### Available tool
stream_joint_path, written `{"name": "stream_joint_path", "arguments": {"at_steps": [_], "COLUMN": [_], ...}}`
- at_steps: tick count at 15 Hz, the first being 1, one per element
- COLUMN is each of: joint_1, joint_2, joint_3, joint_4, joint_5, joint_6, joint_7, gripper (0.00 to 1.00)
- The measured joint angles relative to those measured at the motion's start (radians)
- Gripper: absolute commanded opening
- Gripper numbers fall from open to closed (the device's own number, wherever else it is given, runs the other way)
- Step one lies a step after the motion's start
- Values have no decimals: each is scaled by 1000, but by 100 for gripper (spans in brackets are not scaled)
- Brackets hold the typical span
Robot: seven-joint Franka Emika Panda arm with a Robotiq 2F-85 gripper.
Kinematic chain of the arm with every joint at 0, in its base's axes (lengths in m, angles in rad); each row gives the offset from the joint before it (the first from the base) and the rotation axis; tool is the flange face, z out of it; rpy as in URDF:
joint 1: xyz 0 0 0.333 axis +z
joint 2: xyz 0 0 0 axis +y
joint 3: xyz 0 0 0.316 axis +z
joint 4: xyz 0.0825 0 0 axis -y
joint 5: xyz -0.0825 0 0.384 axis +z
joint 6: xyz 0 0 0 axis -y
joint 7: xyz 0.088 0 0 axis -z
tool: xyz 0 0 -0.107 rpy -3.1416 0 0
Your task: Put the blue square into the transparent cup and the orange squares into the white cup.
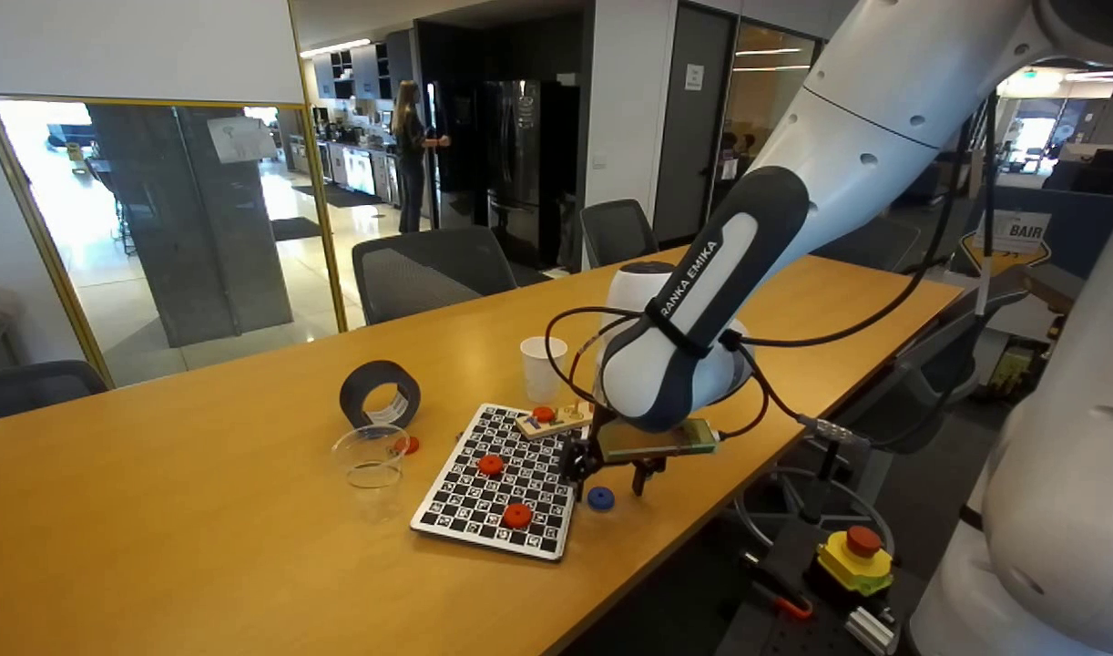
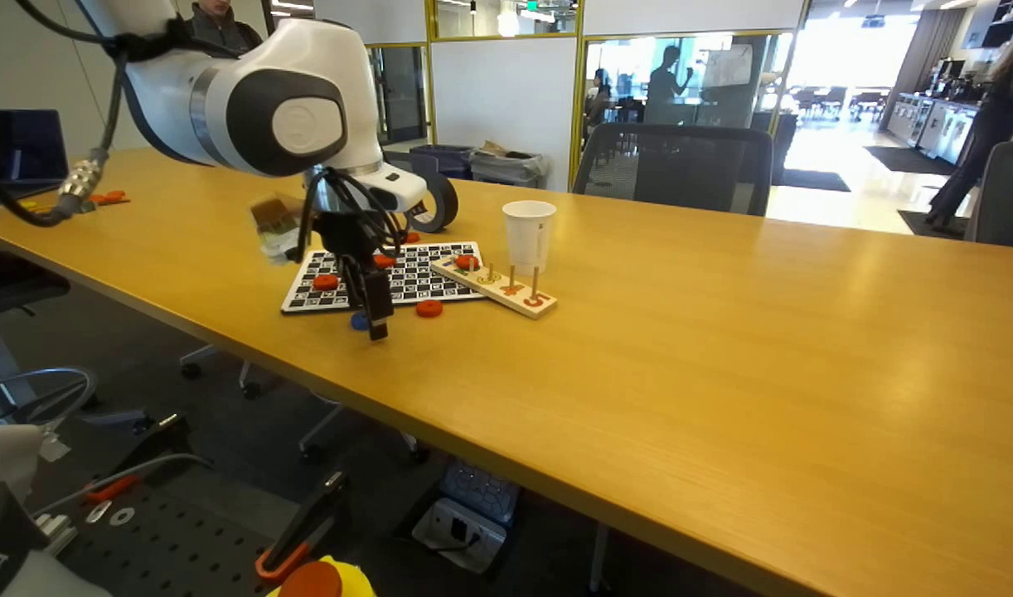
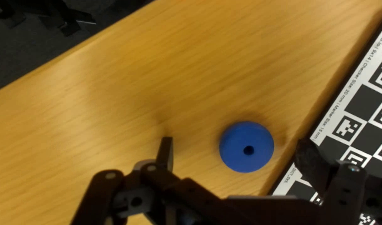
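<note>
The gripper holds nothing: its fingers are wide apart and point down, one on each side of the blue square, which is really round. I think that is so they can pinch it. The blue square lies flat on the wooden surface, between the long edge of the checkered board and the nearest edge of the surface. The board is so close that a finger might bump its edge. Two orange squares sit on the board. Another is slipped onto a peg strip that reaches over the board's short edge, so it should need lifting up. The white cup stands beyond that edge, mouth up, ready for them. The transparent cup, for the blue square, stands past the other long edge.
</note>
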Motion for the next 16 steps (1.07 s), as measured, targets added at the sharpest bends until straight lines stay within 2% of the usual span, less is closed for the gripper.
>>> {"name": "stream_joint_path", "arguments": {"at_steps": [7,8,9,12,16], "joint_1": [3,3,3,3,3], "joint_2": [1,1,1,1,-2], "joint_3": [-1,-1,-1,-3,-15], "joint_4": [5,5,6,9,16], "joint_5": [-1,-1,-2,-5,-10], "joint_6": [-35,-37,-39,-39,-43], "joint_7": [-4,-4,-4,-4,-4], "gripper": [100,75,74,49,20]}}
